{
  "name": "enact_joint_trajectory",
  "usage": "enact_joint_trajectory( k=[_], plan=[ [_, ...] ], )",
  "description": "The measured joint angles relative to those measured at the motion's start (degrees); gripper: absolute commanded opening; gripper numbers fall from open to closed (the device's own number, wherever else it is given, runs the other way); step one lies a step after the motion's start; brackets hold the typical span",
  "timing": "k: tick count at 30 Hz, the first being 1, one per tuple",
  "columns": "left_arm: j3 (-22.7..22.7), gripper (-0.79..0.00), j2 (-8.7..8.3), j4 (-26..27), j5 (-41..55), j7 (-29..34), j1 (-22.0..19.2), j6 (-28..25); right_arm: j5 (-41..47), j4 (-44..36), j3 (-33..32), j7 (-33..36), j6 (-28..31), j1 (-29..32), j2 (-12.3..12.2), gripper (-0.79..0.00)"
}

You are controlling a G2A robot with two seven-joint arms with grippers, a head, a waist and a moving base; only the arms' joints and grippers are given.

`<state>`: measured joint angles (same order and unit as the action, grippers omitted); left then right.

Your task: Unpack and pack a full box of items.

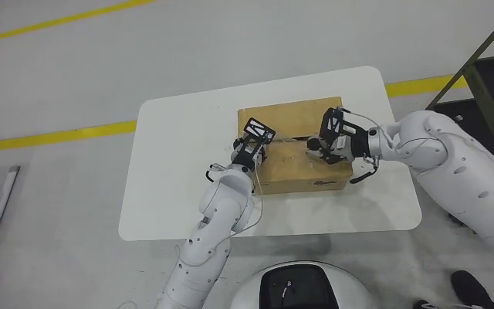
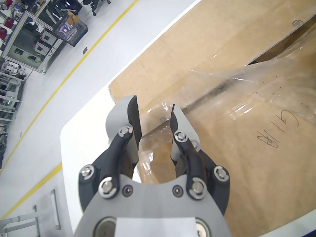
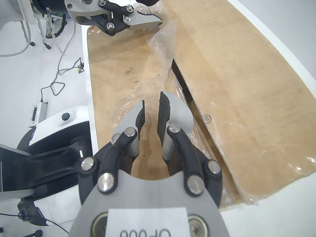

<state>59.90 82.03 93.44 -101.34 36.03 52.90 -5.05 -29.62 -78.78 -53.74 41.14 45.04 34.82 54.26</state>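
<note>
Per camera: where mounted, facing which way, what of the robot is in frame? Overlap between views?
Top: above the arms, facing down on the table and cardboard box; left arm and right arm show.
Left wrist: behind the left end effector, facing across the box top toward the floor; own fingers show.
Right wrist: behind the right end effector, facing along the taped seam; own fingers and the left end effector show.
Shared: all three see the box's seam.

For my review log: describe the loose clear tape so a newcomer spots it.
On the white rounded table sits a brown cardboard box. Crinkled clear plastic tape runs along the seam between its top flaps, partly lifted; unlike the matte cardboard, it is glossy and see-through.
</note>
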Motion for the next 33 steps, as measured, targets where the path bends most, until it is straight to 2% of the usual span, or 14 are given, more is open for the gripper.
enact_joint_trajectory(
  k=[3,16,18,20,21,22,26,33],
  plan=[
    [0.1,-0.514,0.09,0.0,-0.1,-0.1,0.0,-0.1,1.1,0.8,0.5,1.0,-0.5,-0.9,0.2,-0.48],
    [0.4,-0.511,0.51,0.2,-0.7,0.1,0.4,-0.3,-0.6,4.5,4.1,0.3,0.3,-4.8,1.9,-0.511],
    [0.5,-0.511,0.58,0.3,-0.7,0.1,0.5,-0.3,-0.5,5.5,5.1,0.2,0.7,-5.5,2.4,-0.545],
    [0.6,-0.511,0.64,0.3,-0.7,0.2,0.6,-0.3,-0.5,6.3,5.9,0.1,1.1,-6.2,2.7,-0.659],
    [0.6,-0.514,0.67,0.3,-0.7,0.2,0.6,-0.4,-0.6,6.9,6.3,-0.1,1.2,-6.7,3.0,-0.686],
    [0.6,-0.514,0.7,0.3,-0.7,0.1,0.6,-0.4,-0.7,7.2,6.6,-0.1,1.2,-7.1,3.1,-0.779],
    [0.8,-0.517,0.81,0.2,-0.9,0.0,0.6,-0.4,-2.2,8.4,7.5,-0.1,1.2,-8.6,3.7,-0.785],
    [1.1,-0.502,1.0,0.2,-1.1,-0.1,0.7,-0.6,-12.3,4.8,7.0,0.7,-0.7,-10.7,3.5,-0.785]
  ],
)
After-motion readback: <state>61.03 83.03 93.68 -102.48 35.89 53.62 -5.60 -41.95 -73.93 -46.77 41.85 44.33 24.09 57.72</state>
